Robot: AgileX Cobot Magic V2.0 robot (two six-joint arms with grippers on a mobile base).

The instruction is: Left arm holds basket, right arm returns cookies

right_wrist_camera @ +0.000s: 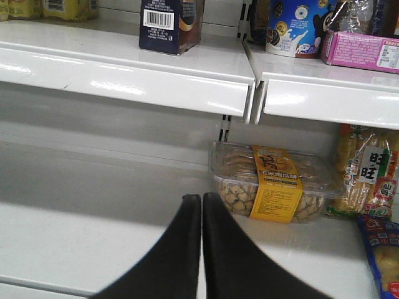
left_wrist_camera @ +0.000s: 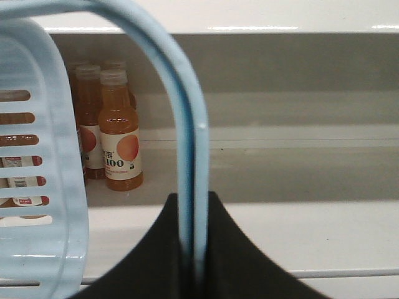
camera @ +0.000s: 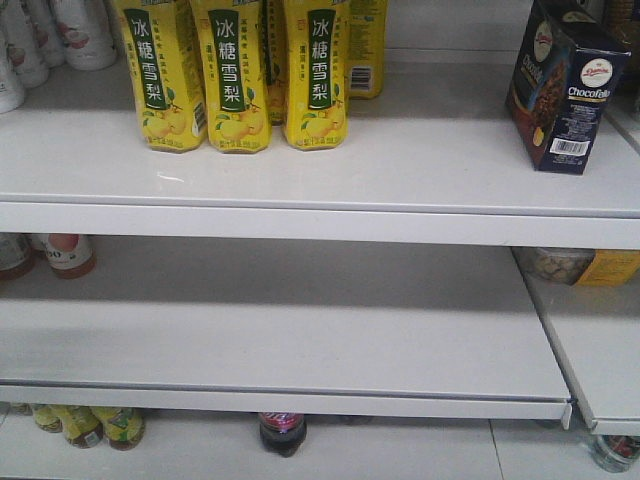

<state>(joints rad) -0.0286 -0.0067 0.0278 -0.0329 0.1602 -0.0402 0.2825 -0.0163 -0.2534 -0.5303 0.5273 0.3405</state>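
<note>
The white shelf [camera: 300,170] is the biggest thing here; the blue basket [left_wrist_camera: 37,156] hangs by its hoop handle [left_wrist_camera: 187,156], which the left gripper [left_wrist_camera: 196,249] pinches tight. The cookie box [camera: 565,90] stands upright on the right end of the top shelf, well apart from the yellow pear drink bottles [camera: 240,80]; it looks light and stiff, so its flat sides seem best to hold. The right gripper [right_wrist_camera: 201,212] is squeezed closed on nothing.

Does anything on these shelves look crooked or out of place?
Only slightly: the dark navy cookie carton stands upright on the top white shelf but is turned at an angle to the shelf edge, while the yellow-labelled pear drink bottles face squarely forward. Nothing looks spilled or damaged.
</note>
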